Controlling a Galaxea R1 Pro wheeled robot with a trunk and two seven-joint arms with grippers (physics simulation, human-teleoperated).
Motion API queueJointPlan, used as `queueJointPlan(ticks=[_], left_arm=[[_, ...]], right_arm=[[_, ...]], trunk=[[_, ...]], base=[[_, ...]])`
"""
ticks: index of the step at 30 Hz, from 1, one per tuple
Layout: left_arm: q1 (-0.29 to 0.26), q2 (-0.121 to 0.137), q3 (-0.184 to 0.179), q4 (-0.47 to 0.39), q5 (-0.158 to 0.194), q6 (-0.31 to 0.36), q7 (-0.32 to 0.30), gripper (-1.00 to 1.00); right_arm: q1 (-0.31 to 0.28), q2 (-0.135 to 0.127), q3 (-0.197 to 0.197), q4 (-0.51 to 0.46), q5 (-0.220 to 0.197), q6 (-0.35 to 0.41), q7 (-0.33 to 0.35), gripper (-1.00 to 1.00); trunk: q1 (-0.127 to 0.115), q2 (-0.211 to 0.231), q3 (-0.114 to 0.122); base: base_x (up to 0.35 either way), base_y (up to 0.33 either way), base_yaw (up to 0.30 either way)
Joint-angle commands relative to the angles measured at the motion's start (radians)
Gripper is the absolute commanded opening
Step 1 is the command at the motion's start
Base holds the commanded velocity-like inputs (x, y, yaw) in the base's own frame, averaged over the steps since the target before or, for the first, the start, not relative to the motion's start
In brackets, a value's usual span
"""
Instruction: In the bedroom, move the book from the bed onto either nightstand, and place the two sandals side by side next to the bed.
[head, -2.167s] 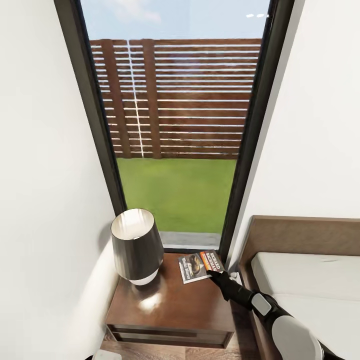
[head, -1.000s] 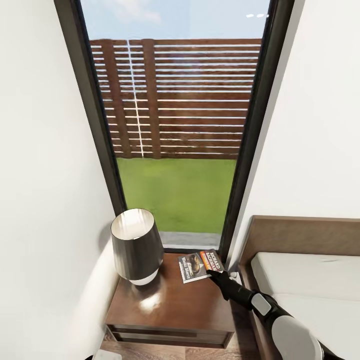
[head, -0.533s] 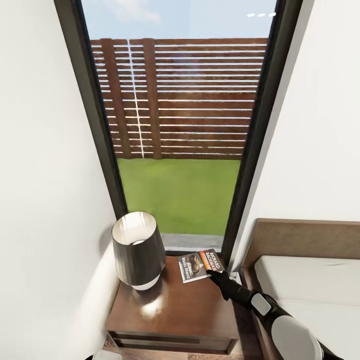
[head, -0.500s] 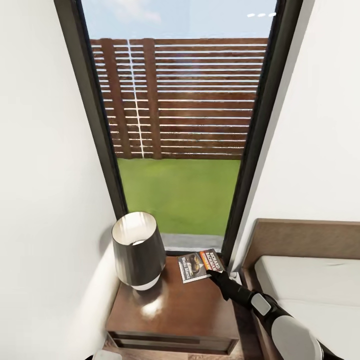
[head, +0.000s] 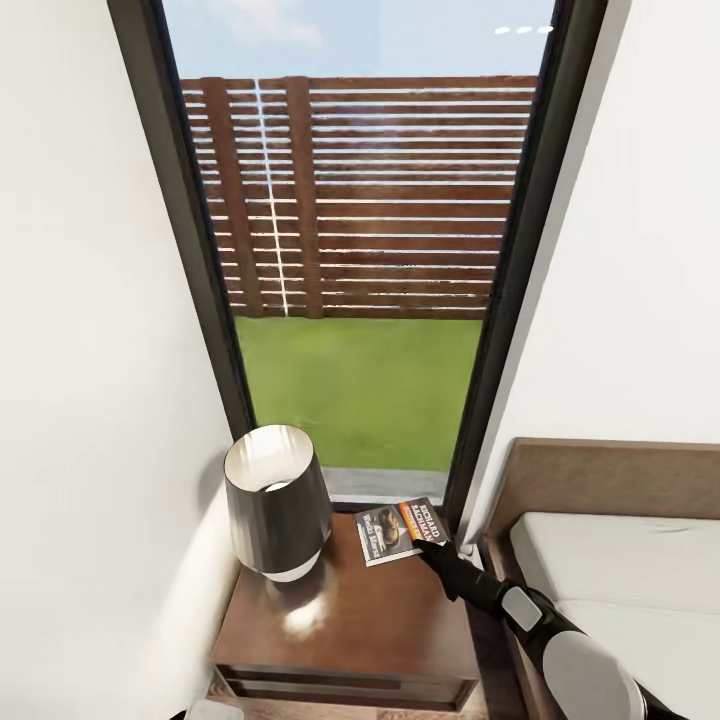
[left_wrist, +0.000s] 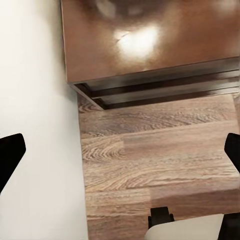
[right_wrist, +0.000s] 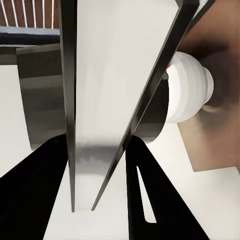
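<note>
The book (head: 400, 530) lies tilted over the back right corner of the nightstand (head: 350, 620), with its orange band and white lettering showing. My right gripper (head: 432, 545) reaches in from the bed side and is shut on the book's near edge. In the right wrist view the book's pale page edge (right_wrist: 100, 100) runs between the two black fingers (right_wrist: 35, 190). My left gripper (left_wrist: 120, 155) hangs open over the wood floor (left_wrist: 160, 150) in front of the nightstand (left_wrist: 150, 40), holding nothing. The bed (head: 620, 570) lies to the right. The sandals are out of view.
A dark lamp with a white base (head: 277, 500) stands on the nightstand's left half, close to the book. A white wall (head: 90, 400) bounds the left side. The tall dark-framed window (head: 350, 250) rises behind, and the brown headboard (head: 600, 475) stands to the right.
The head view has shifted slightly. The book, the right gripper and the lamp keep their places on the nightstand.
</note>
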Motion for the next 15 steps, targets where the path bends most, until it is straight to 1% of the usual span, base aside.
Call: queueJointPlan(ticks=[1,9,15], left_arm=[[-0.001,0.001,-0.009,0.0,0.009,-0.003,0.004,1.0],[-0.001,0.001,-0.013,0.0,0.009,-0.003,0.004,1.0],[-0.001,0.001,-0.043,0.0,0.009,-0.003,0.004,1.0]], right_arm=[[0.0,0.0,0.001,-0.002,-0.011,0.009,-0.002,-1.0],[0.0,0.0,0.002,-0.002,-0.011,0.008,-0.003,-1.0],[0.0,0.0,0.003,-0.002,-0.011,0.012,-0.004,-1.0]], trunk=[[0.001,-0.002,-0.002],[0.001,-0.002,-0.002],[0.001,-0.002,-0.002]], base=[[0.029,0.001,0.0],[0.112,0.0,0.0],[0.028,0.0,0.0]])
